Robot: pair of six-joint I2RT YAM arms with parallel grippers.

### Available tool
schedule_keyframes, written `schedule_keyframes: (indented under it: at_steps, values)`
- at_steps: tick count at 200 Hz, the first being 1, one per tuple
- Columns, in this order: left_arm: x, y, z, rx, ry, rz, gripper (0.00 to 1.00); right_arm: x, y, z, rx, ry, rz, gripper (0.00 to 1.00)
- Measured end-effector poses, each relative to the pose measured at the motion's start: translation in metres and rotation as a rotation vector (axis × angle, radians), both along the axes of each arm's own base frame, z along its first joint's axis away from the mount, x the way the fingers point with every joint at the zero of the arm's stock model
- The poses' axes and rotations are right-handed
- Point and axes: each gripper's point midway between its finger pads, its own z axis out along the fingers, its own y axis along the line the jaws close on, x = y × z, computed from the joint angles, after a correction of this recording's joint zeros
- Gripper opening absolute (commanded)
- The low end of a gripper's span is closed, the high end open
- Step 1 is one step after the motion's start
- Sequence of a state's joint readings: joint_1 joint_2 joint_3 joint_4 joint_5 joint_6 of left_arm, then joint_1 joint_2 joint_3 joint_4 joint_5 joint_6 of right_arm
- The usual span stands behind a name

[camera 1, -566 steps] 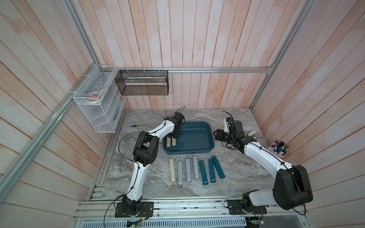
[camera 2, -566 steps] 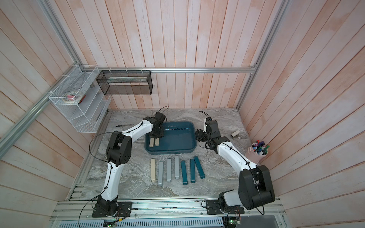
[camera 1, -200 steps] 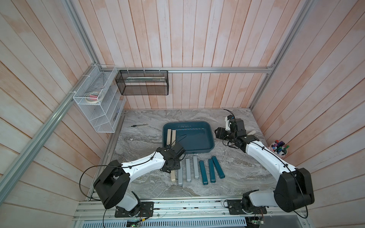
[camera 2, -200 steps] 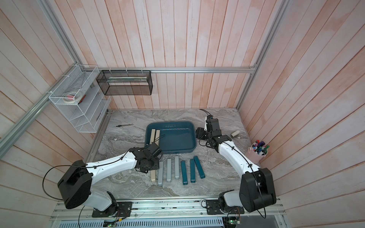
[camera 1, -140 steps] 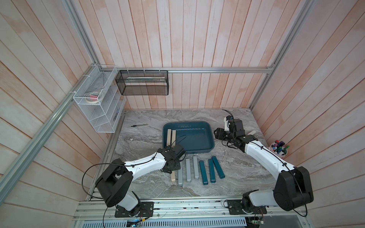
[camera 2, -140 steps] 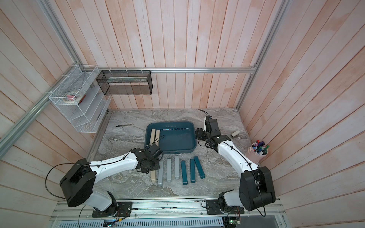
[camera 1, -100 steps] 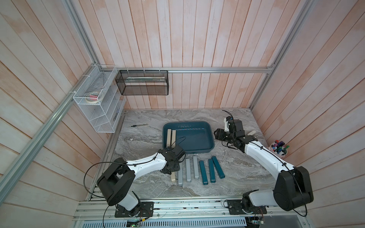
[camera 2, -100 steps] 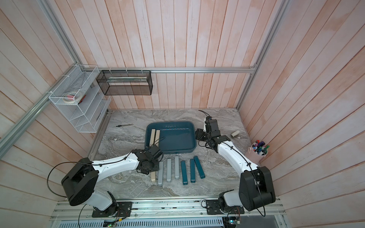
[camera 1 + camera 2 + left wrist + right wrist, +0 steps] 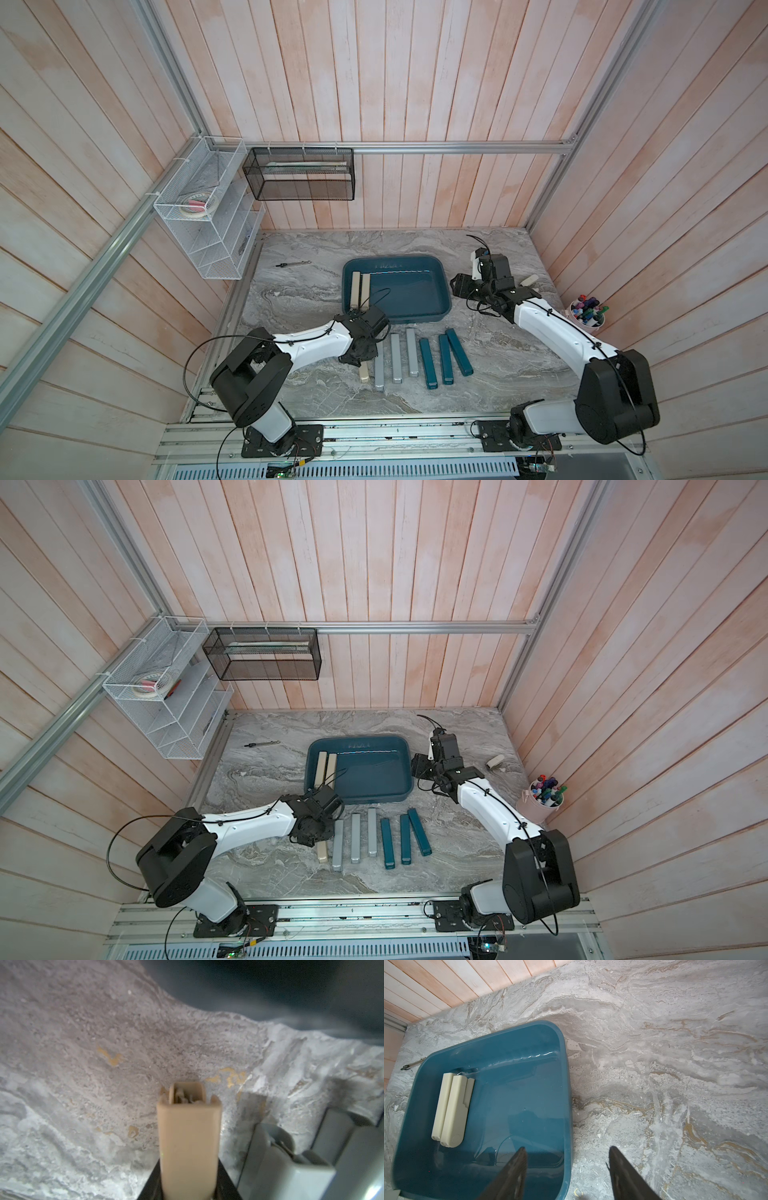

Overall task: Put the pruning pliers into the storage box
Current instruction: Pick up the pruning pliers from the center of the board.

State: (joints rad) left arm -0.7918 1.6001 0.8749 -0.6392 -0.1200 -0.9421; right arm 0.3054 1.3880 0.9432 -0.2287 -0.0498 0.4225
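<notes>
My left gripper is clenched on one beige plier at the left end of the row near the front edge of the table. Three grey pliers and three teal pliers lie beside it. Behind the row, mid-table, the storage box holds two beige pliers side by side against its left wall. My right gripper hangs, jaws apart, over the box's right rim. At the right edge, a pink cup holds markers.
</notes>
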Motion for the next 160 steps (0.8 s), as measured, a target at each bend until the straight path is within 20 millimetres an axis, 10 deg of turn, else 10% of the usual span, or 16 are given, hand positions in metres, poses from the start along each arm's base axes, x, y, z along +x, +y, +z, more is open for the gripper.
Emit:
schedule_keyframes:
  at_steps: [72,160]
  values:
    - [-0.010,0.010,0.007,0.030,0.024,-0.026,0.21,-0.001,0.000,-0.002,0.002,0.003,-0.002,0.63]
    - [0.000,-0.002,0.100,-0.065,-0.070,-0.069,0.22,0.004,0.001,0.001,0.004,-0.006,-0.001,0.63]
